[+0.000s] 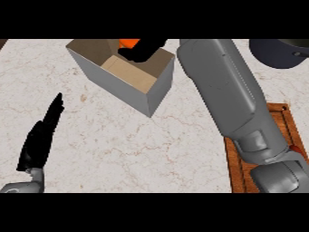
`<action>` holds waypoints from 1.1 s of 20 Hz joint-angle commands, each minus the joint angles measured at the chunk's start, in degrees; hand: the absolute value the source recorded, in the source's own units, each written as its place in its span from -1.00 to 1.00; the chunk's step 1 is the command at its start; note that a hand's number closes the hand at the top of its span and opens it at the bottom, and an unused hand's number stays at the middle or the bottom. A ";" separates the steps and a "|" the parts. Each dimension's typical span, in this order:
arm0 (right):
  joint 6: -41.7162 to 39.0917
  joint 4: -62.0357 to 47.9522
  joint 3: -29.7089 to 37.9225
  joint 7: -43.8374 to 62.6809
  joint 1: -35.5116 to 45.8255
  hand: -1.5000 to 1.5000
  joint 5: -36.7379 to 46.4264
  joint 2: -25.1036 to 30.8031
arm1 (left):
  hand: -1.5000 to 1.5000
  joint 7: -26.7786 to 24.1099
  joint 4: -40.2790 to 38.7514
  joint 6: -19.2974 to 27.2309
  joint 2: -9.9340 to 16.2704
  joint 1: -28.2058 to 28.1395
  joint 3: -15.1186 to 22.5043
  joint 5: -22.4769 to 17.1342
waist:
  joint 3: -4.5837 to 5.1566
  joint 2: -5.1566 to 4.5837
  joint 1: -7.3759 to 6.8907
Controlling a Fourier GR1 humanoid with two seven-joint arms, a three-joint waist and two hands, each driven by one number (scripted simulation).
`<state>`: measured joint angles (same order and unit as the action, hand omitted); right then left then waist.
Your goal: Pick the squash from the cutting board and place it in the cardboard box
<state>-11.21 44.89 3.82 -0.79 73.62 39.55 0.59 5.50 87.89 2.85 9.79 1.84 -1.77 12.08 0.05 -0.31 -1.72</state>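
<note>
Head view: an open cardboard box (127, 74) stands on a pale marble counter (117, 145). The right hand (142, 49) reaches over the box's far rim, its black fingers curled around an orange squash (128, 43) (only a small part shows), held just above the box's opening. The grey right forearm (230, 90) stretches away from the box, crossing a wooden cutting board (280, 118) to the box's right. The left hand (41, 136) rests to the box's lower left, fingers straight and pressed together. A dark pan (284, 52) sits right of the box.
</note>
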 commanded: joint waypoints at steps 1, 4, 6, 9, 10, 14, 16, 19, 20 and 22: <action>5.41 -9.04 -5.35 1.82 4.81 1.00 -3.82 -0.56 | 0.00 0.41 -0.01 0.04 -0.32 0.86 -0.22 -0.12 | 0.03 -0.21 -1.26; 8.22 -15.85 -7.39 0.38 5.92 1.00 -4.55 -0.57 | 0.00 0.92 1.92 -1.35 0.64 0.94 0.15 -0.30 | 0.04 -0.43 -2.28; 9.02 -19.59 -9.15 -0.93 5.80 1.00 -4.84 -0.58 | 0.00 0.28 0.26 -1.55 0.38 1.11 0.56 0.00 | 0.06 -0.65 -2.49; 9.60 -23.77 -11.03 0.10 7.67 1.00 -7.01 -0.58 | 0.00 1.45 -2.60 -2.59 0.79 5.64 -0.50 -1.07 | 0.09 -1.04 -3.07; 10.09 -25.43 -11.31 1.92 8.95 1.00 -7.12 -0.59 | 0.00 1.04 0.05 -2.35 0.24 3.36 0.55 -0.72 | 0.09 -1.03 -3.92; 12.93 -28.05 -11.96 2.25 7.67 -1.00 -11.92 -0.59 | 0.00 -0.83 -0.07 -1.30 -0.88 2.22 3.13 1.94 | 0.08 -1.22 -5.06; 13.61 -28.54 -12.60 1.10 7.76 -1.00 -13.35 -0.59 | 0.00 -1.11 -3.39 -2.19 0.27 4.58 0.37 0.01 | 0.10 -1.39 -4.91; 15.84 -27.94 -14.30 -0.63 5.13 -1.00 -16.87 -0.59 | 0.00 -0.64 -2.03 -3.72 1.35 4.55 0.59 -0.29 | 0.08 -1.28 -6.24; 16.91 -28.62 -11.61 -1.53 6.25 -1.00 -17.86 -0.59 | 0.00 0.16 -1.37 -2.80 -0.89 4.72 2.53 0.37 | 0.05 -1.63 -6.10; 19.77 -27.71 -9.19 -3.47 5.55 -1.00 -20.86 -0.59 | 0.00 0.90 -1.32 -3.52 0.11 4.79 1.02 -0.81 | 0.01 -1.58 -5.79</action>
<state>4.92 17.23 -7.65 -1.85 79.87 22.87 0.00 5.53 86.21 0.52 9.33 6.36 0.02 12.54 0.11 -1.77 -7.35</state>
